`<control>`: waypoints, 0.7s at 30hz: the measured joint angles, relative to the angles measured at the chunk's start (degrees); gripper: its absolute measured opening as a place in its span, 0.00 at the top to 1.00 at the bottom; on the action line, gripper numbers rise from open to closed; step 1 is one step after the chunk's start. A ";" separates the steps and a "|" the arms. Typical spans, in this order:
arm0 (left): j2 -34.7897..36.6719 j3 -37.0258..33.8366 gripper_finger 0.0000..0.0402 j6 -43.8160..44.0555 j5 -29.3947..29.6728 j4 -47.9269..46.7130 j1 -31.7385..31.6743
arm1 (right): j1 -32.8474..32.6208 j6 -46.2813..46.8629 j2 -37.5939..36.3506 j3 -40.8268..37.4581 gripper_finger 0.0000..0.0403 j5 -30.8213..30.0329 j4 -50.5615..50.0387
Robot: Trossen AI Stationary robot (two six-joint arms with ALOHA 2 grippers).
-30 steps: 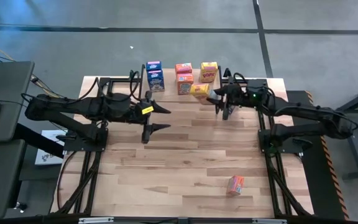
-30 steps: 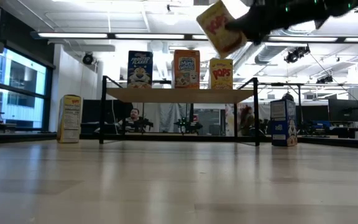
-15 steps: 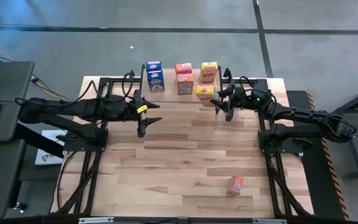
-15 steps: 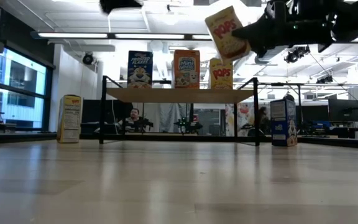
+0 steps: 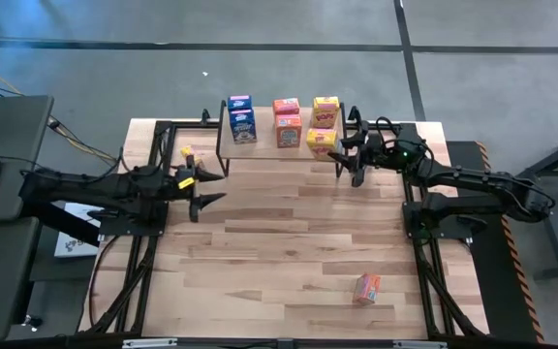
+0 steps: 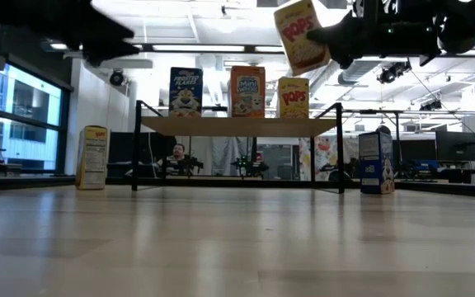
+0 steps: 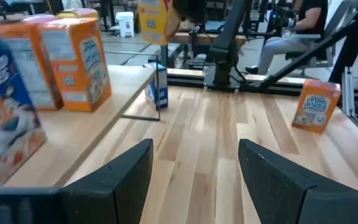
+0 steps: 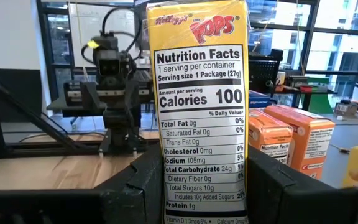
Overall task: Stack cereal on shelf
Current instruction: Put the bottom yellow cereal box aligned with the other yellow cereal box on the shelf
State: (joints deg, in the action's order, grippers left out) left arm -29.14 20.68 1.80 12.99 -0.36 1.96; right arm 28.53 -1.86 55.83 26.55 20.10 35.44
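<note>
The left hand [image 7: 194, 180] is seen spread open over the table [image 7: 210, 143]; an orange box [image 7: 316, 105] stands at two o'clock.

bright, even | ceiling strip lights [image 6: 221, 48] glare | left wrist foreground blurred | shadows faint

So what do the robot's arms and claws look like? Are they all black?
Mostly, yes. Both arms are thin, dark and jointed, with black cables looping along them. The left gripper has a small yellow tag beside it, and its two fingers are chunky, flat black wedges. The right gripper shows a tiny green light farther back on its arm. Each arm sits on a black metal frame.
</note>
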 joint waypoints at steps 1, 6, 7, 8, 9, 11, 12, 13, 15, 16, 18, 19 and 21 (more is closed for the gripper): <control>1.71 -1.61 0.43 -0.32 0.29 0.63 0.00 | 0.00 0.14 0.00 0.00 0.62 -0.02 0.02; 9.61 -8.67 0.43 -2.76 1.12 3.18 0.00 | 0.00 0.34 0.00 0.00 0.62 0.00 0.02; 11.03 -9.85 0.43 -3.21 1.12 3.74 0.00 | 0.00 0.34 0.00 0.00 0.62 -0.02 0.02; 12.56 -10.98 0.43 -3.79 1.12 3.77 0.00 | 0.00 0.34 0.00 0.00 0.62 -0.02 0.09; 13.98 -12.03 0.43 -4.08 1.12 3.47 0.00 | 0.00 0.34 0.00 0.00 0.62 -0.01 0.31; 16.42 -13.88 0.43 -4.64 1.14 3.68 0.00 | 0.00 0.34 0.00 0.00 0.62 -0.02 0.83; 17.62 -14.85 0.43 -5.10 1.13 3.64 0.00 | 0.00 0.34 0.00 0.02 0.62 -0.09 0.92; 18.73 -15.68 0.43 -5.48 1.19 3.42 -0.01 | 0.00 0.22 0.00 0.02 0.62 -0.17 0.94; 20.58 -16.93 0.43 -6.51 1.32 3.34 -0.07 | 0.00 -0.91 0.00 0.02 0.62 -0.38 0.92; 21.47 -17.49 0.43 -7.15 1.34 3.41 -0.07 | 0.00 -1.77 0.00 0.02 0.62 -0.39 0.89; 22.81 -18.70 0.43 -8.48 1.51 3.50 -0.07 | 0.00 -3.48 0.00 0.02 0.62 -0.39 0.83; 23.38 -19.32 0.43 -8.99 2.02 3.58 -0.07 | 0.00 -4.52 0.00 0.00 0.62 -0.39 0.72; 24.17 -20.03 0.43 -8.98 3.29 3.26 -0.07 | 0.11 -5.78 0.00 -0.07 0.62 -0.39 0.05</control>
State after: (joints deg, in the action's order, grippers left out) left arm -4.97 0.65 -7.18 16.28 2.90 1.89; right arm 28.65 -7.64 55.83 26.48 19.70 35.49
